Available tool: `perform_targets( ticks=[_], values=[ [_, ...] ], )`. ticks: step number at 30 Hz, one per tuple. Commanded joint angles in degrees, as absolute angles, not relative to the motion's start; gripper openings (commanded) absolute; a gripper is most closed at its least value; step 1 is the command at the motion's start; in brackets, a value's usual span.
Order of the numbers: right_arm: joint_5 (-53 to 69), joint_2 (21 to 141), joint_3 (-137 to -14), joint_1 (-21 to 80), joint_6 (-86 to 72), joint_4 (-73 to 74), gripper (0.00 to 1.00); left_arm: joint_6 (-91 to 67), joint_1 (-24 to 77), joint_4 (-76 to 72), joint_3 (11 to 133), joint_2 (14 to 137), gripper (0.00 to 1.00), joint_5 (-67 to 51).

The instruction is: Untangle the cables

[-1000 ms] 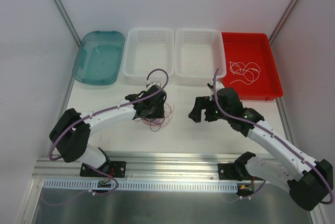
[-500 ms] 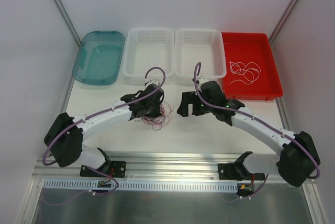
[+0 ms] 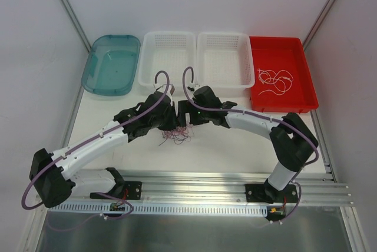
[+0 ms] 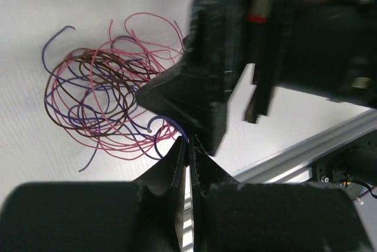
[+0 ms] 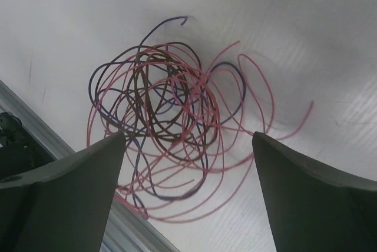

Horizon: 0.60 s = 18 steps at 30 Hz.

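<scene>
A loose tangle of pink, purple and brown cables (image 3: 176, 135) lies on the white table between the two arms. In the left wrist view the tangle (image 4: 109, 96) sits up and left of my left gripper (image 4: 188, 145), which is shut with a purple strand pinched at its tips. The right gripper's black body (image 4: 203, 81) hangs close in front of it. My right gripper (image 5: 188, 143) stands open just above the tangle (image 5: 168, 125), one finger on either side and nothing between them. From above, both grippers (image 3: 169, 122) (image 3: 182, 115) meet over the tangle. A white cable (image 3: 275, 80) lies in the red tray.
Along the back stand a teal tray (image 3: 112, 84), two white baskets (image 3: 168, 84) (image 3: 203, 57) and the red tray (image 3: 294, 43). An aluminium rail (image 3: 194, 180) runs along the near table edge, close to the tangle.
My left gripper has shut on a strand at the tangle's edge. The right arm has swung left from near the red tray to just over the tangle, its jaws still open.
</scene>
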State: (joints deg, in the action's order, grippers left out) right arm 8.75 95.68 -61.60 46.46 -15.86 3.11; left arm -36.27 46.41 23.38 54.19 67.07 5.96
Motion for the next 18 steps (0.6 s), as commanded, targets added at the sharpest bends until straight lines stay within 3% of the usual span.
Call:
perform_targets(
  ticks=[1, 5, 8, 11, 12, 14, 18],
  values=[
    [11.5, 99.5, -64.9, 48.5, -18.3, -1.3, 0.92, -34.1, 46.3, 24.4, 56.5, 64.3, 0.0, 4.1],
    [12.3, 103.0, -65.0, 50.0, -19.4, -1.9, 0.76, -33.1, 46.3, 24.6, 57.6, 62.8, 0.0, 5.3],
    [10.3, 103.4, -62.8, 50.0, -20.1, -1.0, 0.43, -31.7, 46.3, 25.4, 58.9, 61.0, 0.0, 7.6],
    [6.7, 100.5, -59.7, 49.0, -19.3, 1.5, 0.23, -30.2, 46.2, 27.5, 61.0, 58.6, 0.0, 11.5],
    [5.5, 98.2, -58.9, 48.8, -18.7, 2.2, 0.11, -29.8, 46.1, 28.6, 62.5, 57.6, 0.0, 14.4],
    [2.1, 96.0, -56.5, 47.2, -17.9, 5.2, 0.05, -28.5, 46.1, 31.3, 64.2, 56.7, 0.0, 17.2],
    [-4.3, 89.6, -52.1, 44.0, -15.5, 9.7, 0.05, -25.6, 44.0, 35.4, 69.4, 54.3, 0.0, 22.8]
  ],
)
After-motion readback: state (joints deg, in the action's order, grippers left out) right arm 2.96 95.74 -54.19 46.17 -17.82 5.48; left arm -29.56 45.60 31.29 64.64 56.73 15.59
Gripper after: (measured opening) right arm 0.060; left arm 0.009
